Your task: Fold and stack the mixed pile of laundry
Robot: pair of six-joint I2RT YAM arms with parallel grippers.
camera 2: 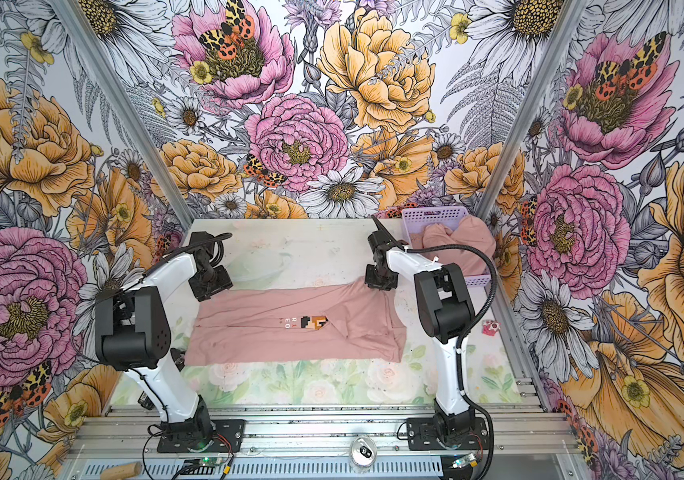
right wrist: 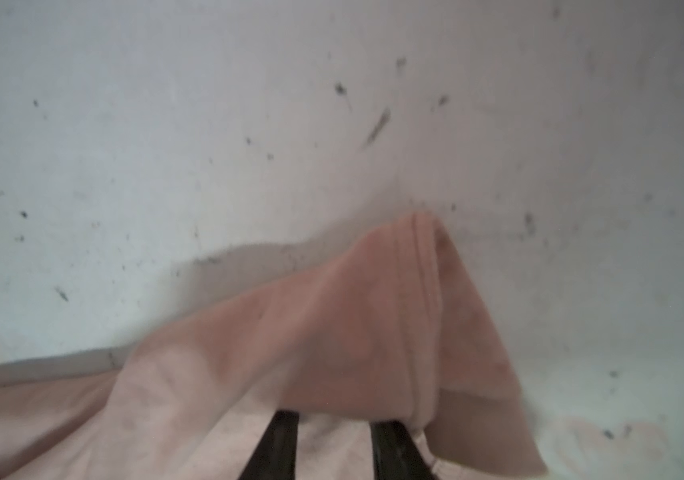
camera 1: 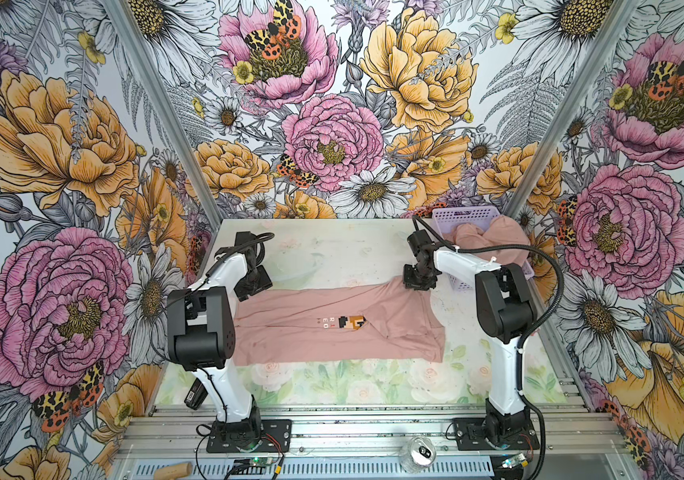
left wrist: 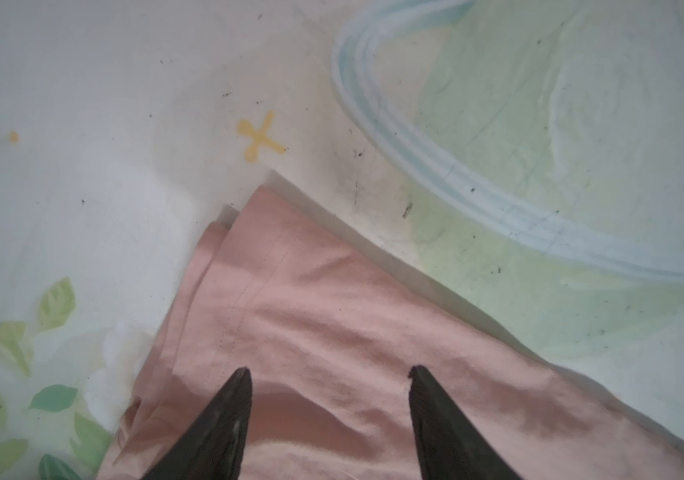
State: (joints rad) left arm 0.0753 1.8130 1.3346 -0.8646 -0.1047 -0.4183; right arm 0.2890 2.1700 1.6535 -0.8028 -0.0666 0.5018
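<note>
- Left black parallel gripper (left wrist: 329, 376): one, jaws apart, nothing between them, above the shirt's far left corner.
- Right black parallel gripper (right wrist: 334, 419): one, jaws slightly parted over a raised fold; whether it pinches the cloth I cannot tell.
- Dusty-pink cotton T-shirt with pixel figure (camera 1: 332, 324): one, spread mid-table.
- Crumpled pink garment (camera 1: 485, 241): one visible lump, in the lavender perforated plastic basket (camera 1: 462, 216), far right corner.
</note>
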